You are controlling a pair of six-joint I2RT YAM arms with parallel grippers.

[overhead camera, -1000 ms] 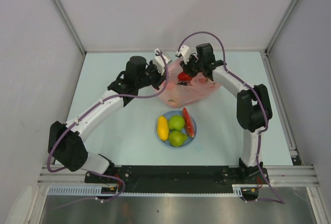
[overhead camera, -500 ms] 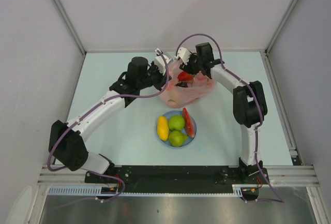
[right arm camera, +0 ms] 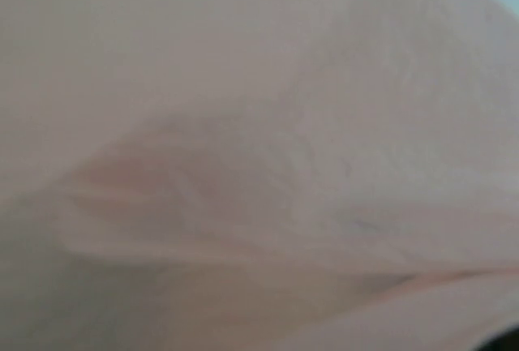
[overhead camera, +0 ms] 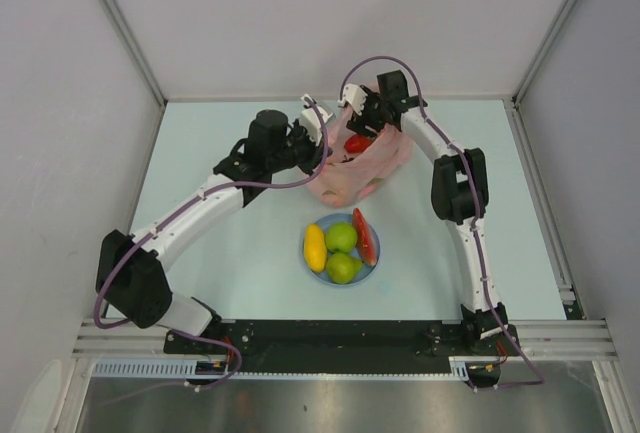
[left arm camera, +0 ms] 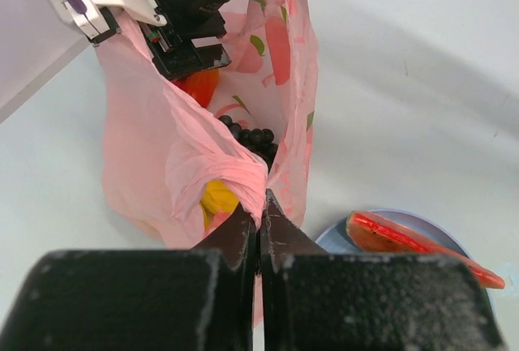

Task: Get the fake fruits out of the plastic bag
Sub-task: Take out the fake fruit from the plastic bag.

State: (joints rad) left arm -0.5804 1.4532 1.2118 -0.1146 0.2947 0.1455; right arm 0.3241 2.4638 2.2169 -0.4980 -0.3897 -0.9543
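The pink plastic bag [overhead camera: 352, 177] stands at the back of the table with its mouth open. My left gripper [left arm camera: 261, 209] is shut on a bunched fold of its rim. In the left wrist view a red fruit [left arm camera: 199, 85], a dark grape bunch [left arm camera: 253, 139] and a yellow fruit [left arm camera: 217, 197] lie inside the bag. My right gripper [overhead camera: 362, 125] hangs at the bag's mouth, just above the red fruit [overhead camera: 357, 143]. Its own camera shows only blurred pink plastic [right arm camera: 259, 156], so its jaws are hidden.
A light blue plate [overhead camera: 312, 269] sits in front of the bag. It holds a yellow fruit [overhead camera: 314, 247], a green apple [overhead camera: 341, 237], a green pear [overhead camera: 343, 268] and a red watermelon slice [overhead camera: 366, 236]. Walls close in the back and both sides.
My right arm has swung back and left, bringing its gripper lower over the bag's mouth. The bag has drawn in narrower on its right side. The left arm has held still.
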